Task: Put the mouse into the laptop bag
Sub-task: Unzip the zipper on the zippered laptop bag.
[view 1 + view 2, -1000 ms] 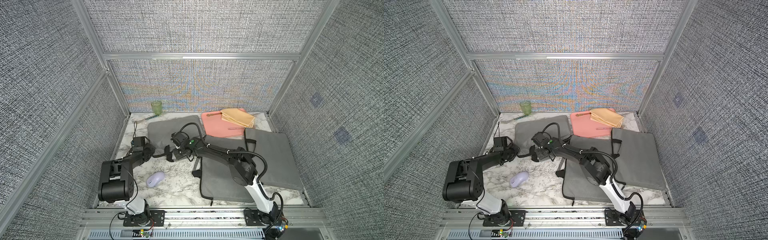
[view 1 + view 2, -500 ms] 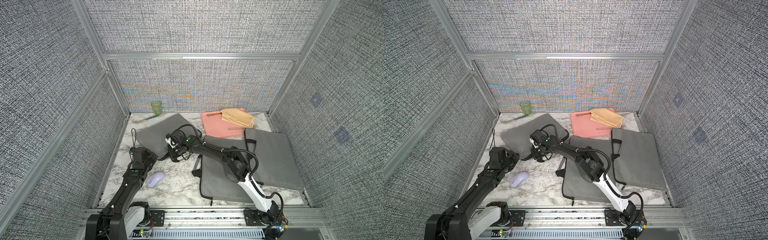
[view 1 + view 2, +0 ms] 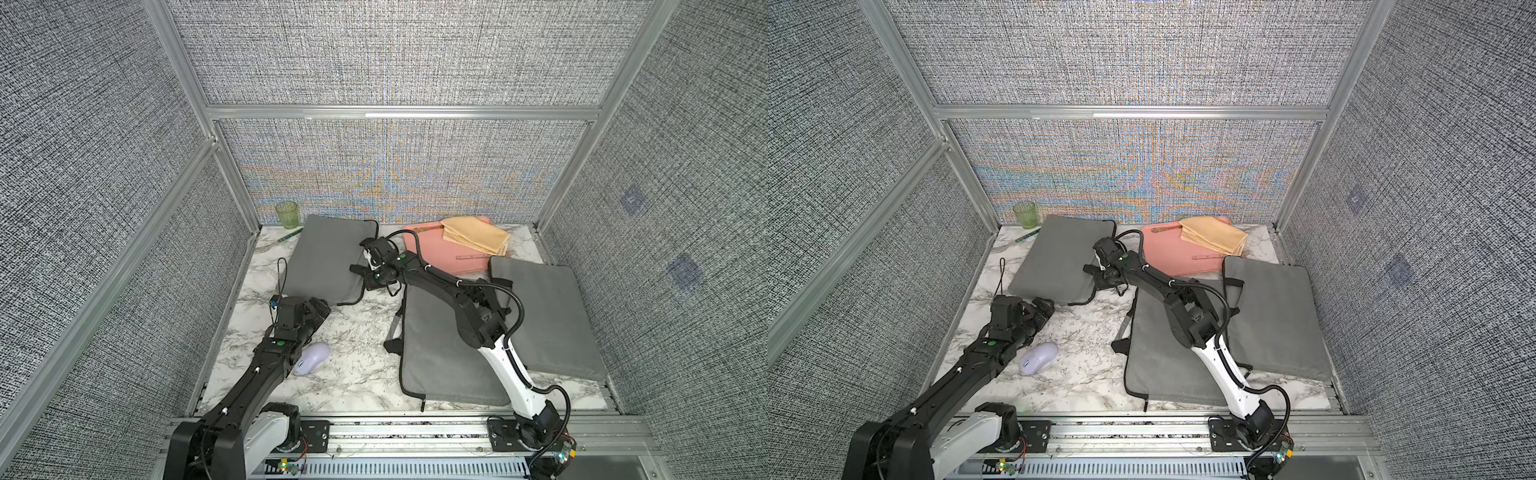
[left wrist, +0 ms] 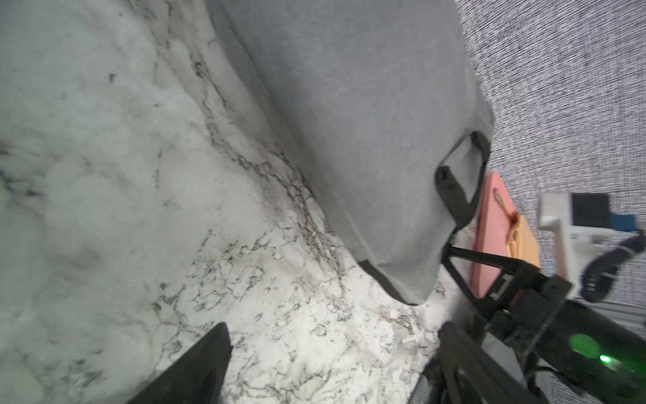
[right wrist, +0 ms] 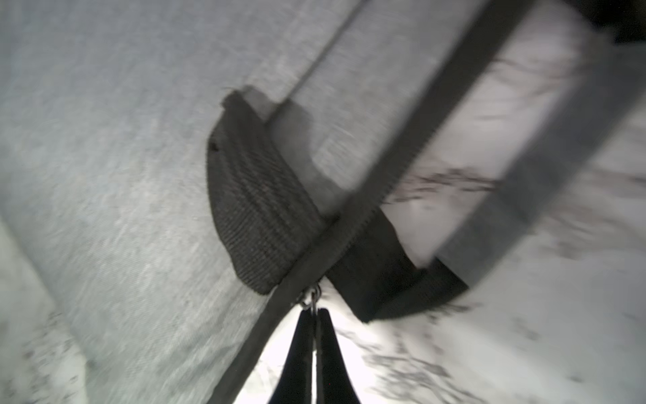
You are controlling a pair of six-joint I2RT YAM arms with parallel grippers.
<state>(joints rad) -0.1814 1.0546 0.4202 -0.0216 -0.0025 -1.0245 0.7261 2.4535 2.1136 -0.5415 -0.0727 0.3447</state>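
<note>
Two hands: right hand (image 5: 314,316) pinched together on the zip pull (image 5: 312,297) of the bag (image 3: 328,257); left hand (image 4: 332,335) spread, empty, just beside it. Mouse (image 3: 312,358) lies on the worktop (image 3: 357,332), lower left in both top views. Unpinned, the bag could drag, or the pull slip free.

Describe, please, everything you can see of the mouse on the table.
The mouse is a small, rounded, pale lilac shell, smooth like plastic, with a small dark mark on top toward its near end. No cable shows. It lies flat, top up, on the marble table, near the front left. The left arm runs right beside it; whether they touch cannot be told. The open left hand is past it and holds nothing.
</note>
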